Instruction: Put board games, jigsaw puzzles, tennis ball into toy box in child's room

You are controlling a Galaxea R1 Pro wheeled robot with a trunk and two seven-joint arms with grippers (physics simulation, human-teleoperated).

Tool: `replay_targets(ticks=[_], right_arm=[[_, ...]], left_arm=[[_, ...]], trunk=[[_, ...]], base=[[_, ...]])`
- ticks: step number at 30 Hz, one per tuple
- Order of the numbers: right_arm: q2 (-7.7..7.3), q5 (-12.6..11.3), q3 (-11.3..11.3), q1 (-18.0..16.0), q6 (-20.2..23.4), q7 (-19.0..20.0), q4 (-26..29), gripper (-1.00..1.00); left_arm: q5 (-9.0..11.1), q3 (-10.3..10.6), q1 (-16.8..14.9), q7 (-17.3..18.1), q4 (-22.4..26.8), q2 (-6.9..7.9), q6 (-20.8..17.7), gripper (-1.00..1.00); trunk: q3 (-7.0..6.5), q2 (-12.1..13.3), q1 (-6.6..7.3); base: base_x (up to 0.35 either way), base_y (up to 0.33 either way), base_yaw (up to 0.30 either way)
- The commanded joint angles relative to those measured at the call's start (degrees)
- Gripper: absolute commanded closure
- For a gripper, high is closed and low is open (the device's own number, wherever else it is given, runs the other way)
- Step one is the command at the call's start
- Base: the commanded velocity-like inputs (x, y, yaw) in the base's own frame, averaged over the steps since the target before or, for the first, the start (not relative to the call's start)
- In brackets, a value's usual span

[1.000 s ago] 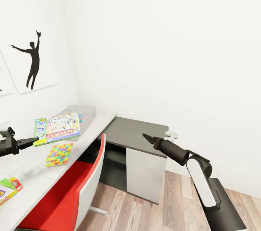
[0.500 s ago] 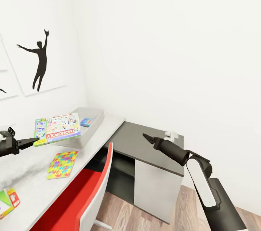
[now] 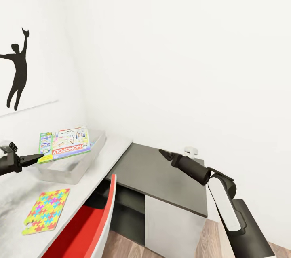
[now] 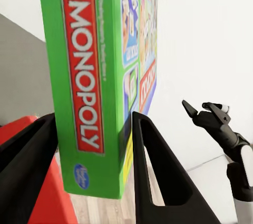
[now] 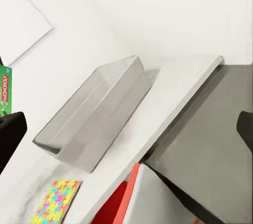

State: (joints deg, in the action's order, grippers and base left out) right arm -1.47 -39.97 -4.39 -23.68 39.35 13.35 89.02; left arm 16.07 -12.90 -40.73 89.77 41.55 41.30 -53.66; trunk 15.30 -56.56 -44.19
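My left gripper [image 3: 35, 157] is shut on the near edge of a green-white-red board game [image 3: 64, 144] lettered "MONOPOLY", and holds it tilted just short of the light-grey toy box [image 3: 66, 169] on the table [image 3: 111, 149]. In the left wrist view the board game [image 4: 89, 76] sits clamped between the two black fingers [image 4: 158, 166]. One jigsaw puzzle [image 3: 46, 210] lies flat on the table nearer me. My right gripper [image 3: 165, 153] hovers open over the lower dark desk, holding nothing. The right wrist view looks at the toy box [image 5: 95, 113] and the jigsaw puzzle [image 5: 57, 203].
A red chair [image 3: 87, 229] is tucked under the table's edge. The lower dark-grey desk [image 3: 161, 181] with a white base adjoins the table on the right. A black silhouette picture [image 3: 16, 76] hangs on the white wall behind the table.
The camera has moved, so the whole view has shifted. The held board game is now nearer the toy box but still short of it. The right arm keeps its pose.
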Motion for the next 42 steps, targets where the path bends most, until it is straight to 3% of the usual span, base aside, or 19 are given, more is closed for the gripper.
replay_targets(ticks=[1,21,42], right_arm=[[-0.03,0.0,0.0,0.0,0.2,0.1,0.0,-1.0],[-0.03,0.0,0.0,0.0,-0.1,0.1,0.0,-1.0],[-0.03,0.0,0.0,0.0,-0.2,-0.3,-0.1,-1.0]], left_arm=[[0.1,0.0,0.0,0.2,0.0,0.01,-0.6,1.0],[0.1,0.1,0.0,0.2,0.0,-0.16,-0.4,1.0],[0.0,0.0,0.0,0.2,0.0,-0.66,-0.4,1.0]], trunk=[[0.07,-0.1,-0.04],[0.06,-0.1,-0.04],[0.06,-0.1,-0.04]], base=[[0.325,-0.081,-0.044],[0.303,-0.003,0.02],[0.167,0.022,0.002]])
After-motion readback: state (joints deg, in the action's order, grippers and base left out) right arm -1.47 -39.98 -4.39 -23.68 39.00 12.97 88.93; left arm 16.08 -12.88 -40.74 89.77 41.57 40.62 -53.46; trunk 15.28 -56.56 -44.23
